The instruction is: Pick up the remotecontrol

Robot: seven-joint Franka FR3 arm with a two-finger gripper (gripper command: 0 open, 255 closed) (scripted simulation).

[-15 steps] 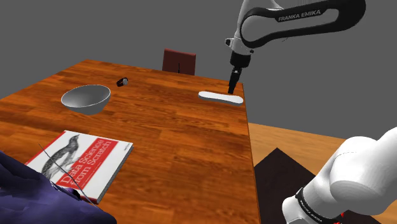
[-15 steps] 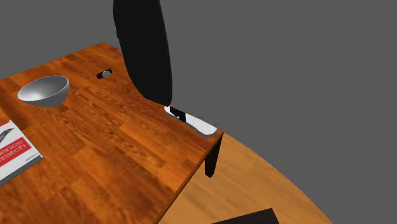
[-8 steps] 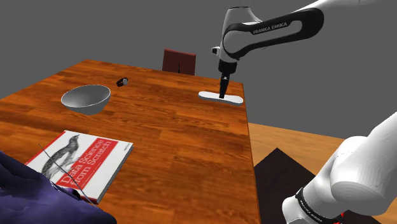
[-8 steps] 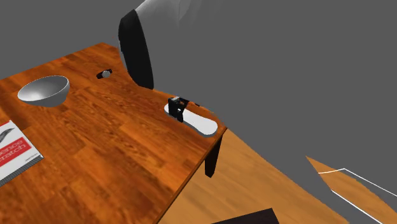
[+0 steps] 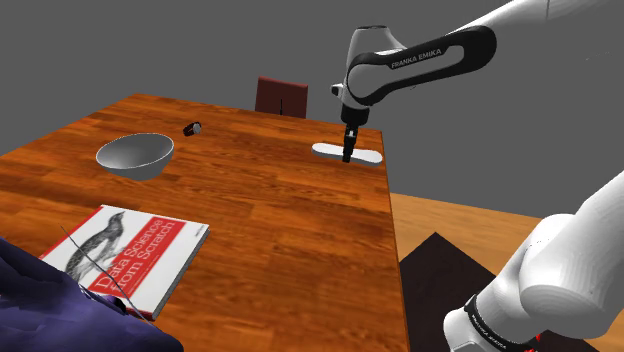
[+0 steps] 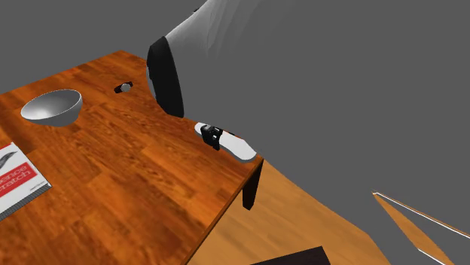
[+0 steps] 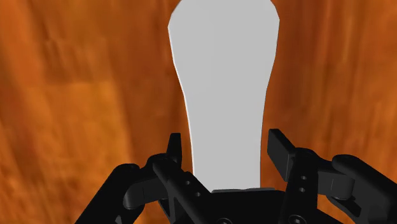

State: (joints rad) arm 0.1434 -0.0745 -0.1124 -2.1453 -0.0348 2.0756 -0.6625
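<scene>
One white arm reaches over the far corner of a wooden table (image 5: 280, 215) in the shoulder view, its black gripper (image 5: 348, 155) pointing straight down onto a flat white remote control (image 5: 367, 157). The remote control lies near the table's edge on that view's right, well apart from a grey bowl (image 5: 135, 155), a small dark object (image 5: 192, 129) and a red-and-white book (image 5: 125, 255). A purple cloth (image 5: 35, 310) overlaps the book's near corner, and a dark brown chair (image 5: 281, 96) stands behind the table. In the second exterior view the gripper (image 6: 212, 136) sits low over the end of the remote control (image 6: 241, 148) nearer the table's middle. The other end lies at the corner above a dark table leg (image 6: 252, 188). The bowl (image 6: 51, 107) and the small dark object (image 6: 123, 87) rest far off toward that view's left. In the wrist view the gripper (image 7: 226, 143) straddles the narrower part of the remote control (image 7: 224, 76), which lies flat on the table (image 7: 76, 95). Its fingers (image 7: 176, 147) stand apart, one on each long side. A thin strip shows between each finger and the white body, so the hand is spread and grips nothing.
</scene>
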